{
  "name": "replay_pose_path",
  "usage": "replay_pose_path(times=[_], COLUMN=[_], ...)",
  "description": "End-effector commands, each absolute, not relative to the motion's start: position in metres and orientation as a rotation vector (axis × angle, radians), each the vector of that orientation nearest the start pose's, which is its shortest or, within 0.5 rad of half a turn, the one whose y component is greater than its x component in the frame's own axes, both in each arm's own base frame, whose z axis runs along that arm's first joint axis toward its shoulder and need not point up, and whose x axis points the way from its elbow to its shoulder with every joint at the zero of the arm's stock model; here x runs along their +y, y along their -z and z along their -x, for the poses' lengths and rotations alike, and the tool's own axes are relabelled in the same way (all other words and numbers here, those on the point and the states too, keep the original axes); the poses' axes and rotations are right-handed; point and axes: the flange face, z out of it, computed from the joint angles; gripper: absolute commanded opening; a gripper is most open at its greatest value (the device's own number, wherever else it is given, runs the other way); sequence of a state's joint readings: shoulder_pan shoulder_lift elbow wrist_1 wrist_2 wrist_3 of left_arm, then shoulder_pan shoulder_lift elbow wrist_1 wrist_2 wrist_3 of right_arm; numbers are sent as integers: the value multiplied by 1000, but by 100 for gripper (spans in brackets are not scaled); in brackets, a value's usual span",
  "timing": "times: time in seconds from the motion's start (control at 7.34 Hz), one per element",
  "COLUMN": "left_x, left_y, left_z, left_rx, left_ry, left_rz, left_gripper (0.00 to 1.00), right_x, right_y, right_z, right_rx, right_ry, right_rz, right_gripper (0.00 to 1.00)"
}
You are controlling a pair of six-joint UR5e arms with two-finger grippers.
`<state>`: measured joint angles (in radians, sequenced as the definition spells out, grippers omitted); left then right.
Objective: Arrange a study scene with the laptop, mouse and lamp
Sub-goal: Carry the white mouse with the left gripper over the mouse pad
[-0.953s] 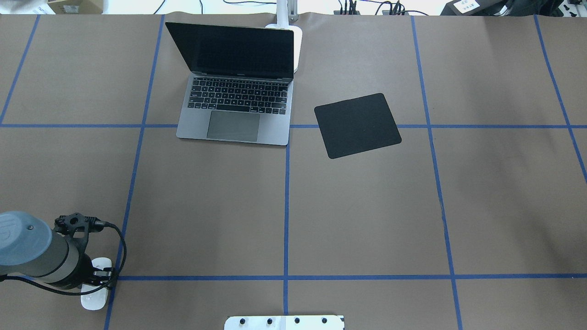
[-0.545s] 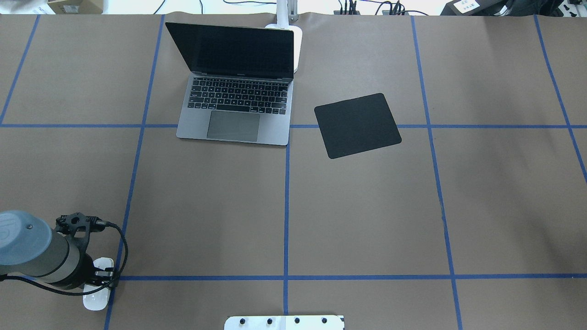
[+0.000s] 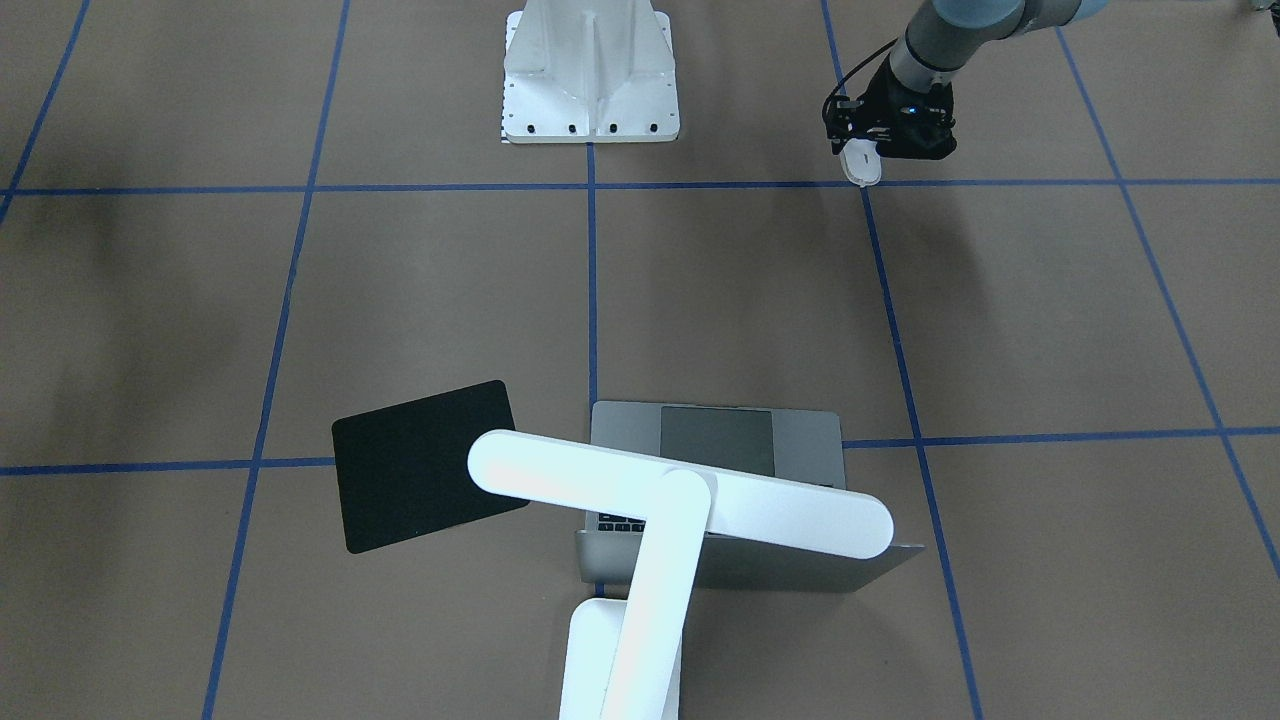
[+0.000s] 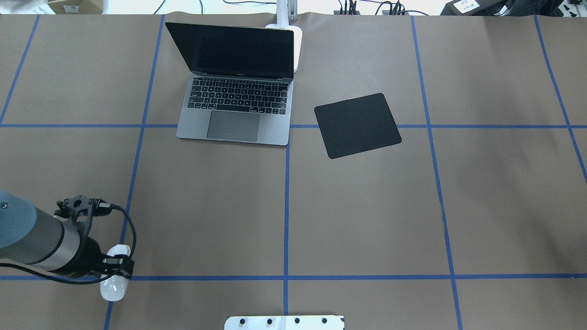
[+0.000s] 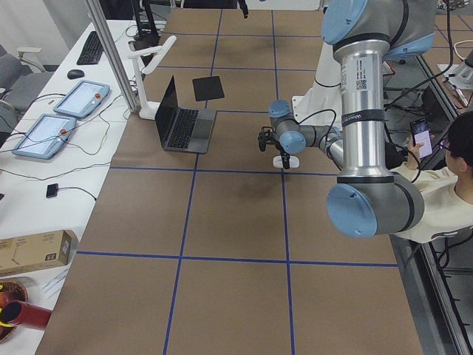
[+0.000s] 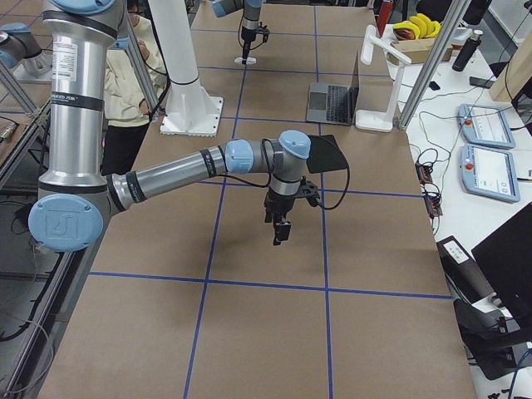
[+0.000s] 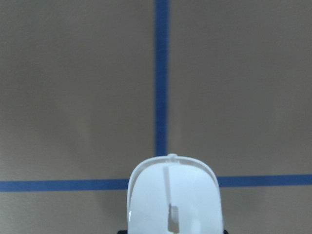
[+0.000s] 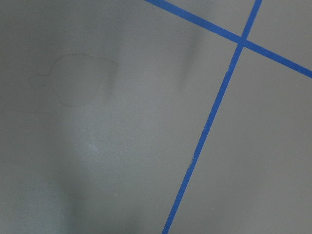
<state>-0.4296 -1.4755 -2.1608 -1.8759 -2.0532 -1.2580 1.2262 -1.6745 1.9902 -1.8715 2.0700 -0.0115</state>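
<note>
The white mouse (image 4: 113,288) is at the table's near left corner, by a crossing of blue tape lines, with my left gripper (image 4: 117,269) shut on it. The left wrist view has the mouse (image 7: 173,200) filling its lower middle. The grey laptop (image 4: 234,94) stands open at the far side, its screen dark. Behind it rises the white lamp (image 3: 680,500), whose bar head hangs over the laptop (image 3: 750,435). My right gripper (image 6: 281,226) shows in the exterior right view, above the table's middle, and I cannot tell its state.
A thin black square pad (image 4: 357,125) lies right of the laptop. The white flanged pedestal (image 3: 590,70) stands at the robot's edge. A seated person (image 5: 443,185) is beside the table behind the robot. Blue tape lines divide the brown table cover (image 4: 367,220).
My left gripper has moved to the right and slightly away from the robot, carrying the mouse with it. Laptop, lamp and pad have not moved.
</note>
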Motion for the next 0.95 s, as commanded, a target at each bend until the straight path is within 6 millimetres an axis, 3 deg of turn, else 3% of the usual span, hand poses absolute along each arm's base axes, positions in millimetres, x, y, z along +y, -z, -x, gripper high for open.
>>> replay_pose_path(times=[0.0,0.14,0.27,0.54,0.82], left_x=[-299,-324,-346,-378,-408], left_y=[-335,-310,-287,-229,-178], left_z=[-392,-410,-423,-448,-490], left_rx=[995,1022,1037,1024,1037], left_ry=[-72,-56,-38,5,51], left_rz=[71,42,22,-21,-64], left_gripper=[28,28,28,28,28], right_x=[-437,-439,-448,-451,-451], right_y=[-578,-602,-618,-646,-644], right_z=[52,46,27,1,-5], right_rx=[-507,-577,-620,-646,-667], right_ry=[304,308,284,291,278], right_rz=[117,157,166,172,161], right_gripper=[100,100,100,100,100])
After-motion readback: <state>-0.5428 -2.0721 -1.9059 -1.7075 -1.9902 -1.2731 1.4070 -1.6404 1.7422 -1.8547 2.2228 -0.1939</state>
